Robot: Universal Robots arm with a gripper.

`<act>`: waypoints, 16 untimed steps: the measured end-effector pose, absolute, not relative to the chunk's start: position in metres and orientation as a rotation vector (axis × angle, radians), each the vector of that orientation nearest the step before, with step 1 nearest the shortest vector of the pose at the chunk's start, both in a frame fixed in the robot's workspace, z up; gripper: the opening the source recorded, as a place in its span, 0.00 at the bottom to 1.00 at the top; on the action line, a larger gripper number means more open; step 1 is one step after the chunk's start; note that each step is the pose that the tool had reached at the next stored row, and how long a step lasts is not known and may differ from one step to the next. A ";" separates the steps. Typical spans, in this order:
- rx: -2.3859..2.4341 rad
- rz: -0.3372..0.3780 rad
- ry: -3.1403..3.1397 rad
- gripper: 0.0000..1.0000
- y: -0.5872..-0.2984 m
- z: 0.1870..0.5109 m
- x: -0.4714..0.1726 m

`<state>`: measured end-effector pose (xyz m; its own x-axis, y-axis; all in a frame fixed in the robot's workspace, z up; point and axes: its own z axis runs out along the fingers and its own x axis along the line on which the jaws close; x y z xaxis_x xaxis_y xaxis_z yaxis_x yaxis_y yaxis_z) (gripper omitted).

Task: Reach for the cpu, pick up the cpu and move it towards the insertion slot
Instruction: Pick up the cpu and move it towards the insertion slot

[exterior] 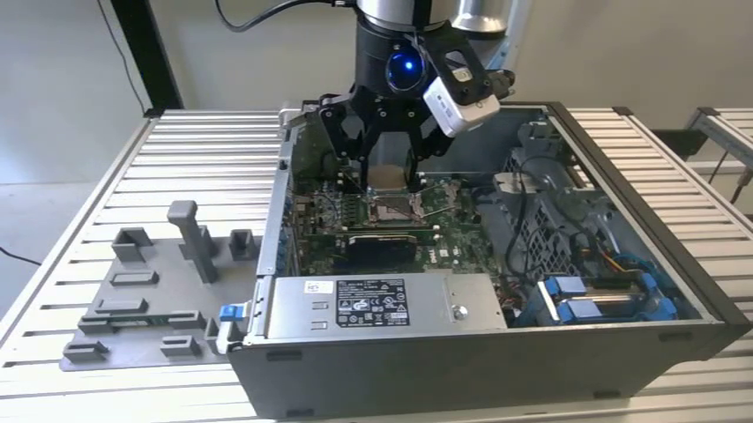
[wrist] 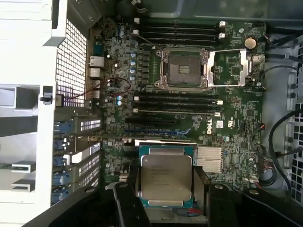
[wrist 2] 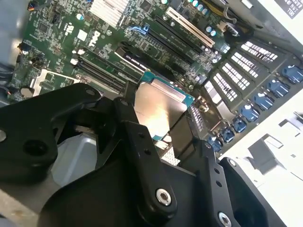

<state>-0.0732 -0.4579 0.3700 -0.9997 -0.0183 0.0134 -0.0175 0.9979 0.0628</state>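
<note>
cpu (wrist: 165,178) clamped between claw (wrist: 166,189) fingers; insertion slot (wrist: 182,70) well apart

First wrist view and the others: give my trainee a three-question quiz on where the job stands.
1. True or false: the tool holds the cpu.
2. In the first wrist view, the insertion slot is: A) open with a dark centre, B) already filled.
3. In the exterior view, what is the tool hanging over?

Key: 1 true. 2 A. 3 the green circuit board inside the computer case.
</note>
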 end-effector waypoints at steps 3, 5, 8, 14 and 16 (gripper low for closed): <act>0.028 -0.098 -3.126 0.00 -0.458 0.370 -0.073; 0.028 -0.098 -3.126 0.00 -0.458 0.370 -0.073; 0.024 -0.098 -3.126 0.00 -0.452 0.370 -0.073; 0.019 -0.099 -3.127 0.00 -0.445 0.369 -0.071; 0.019 -0.100 -3.127 0.00 -0.442 0.369 -0.068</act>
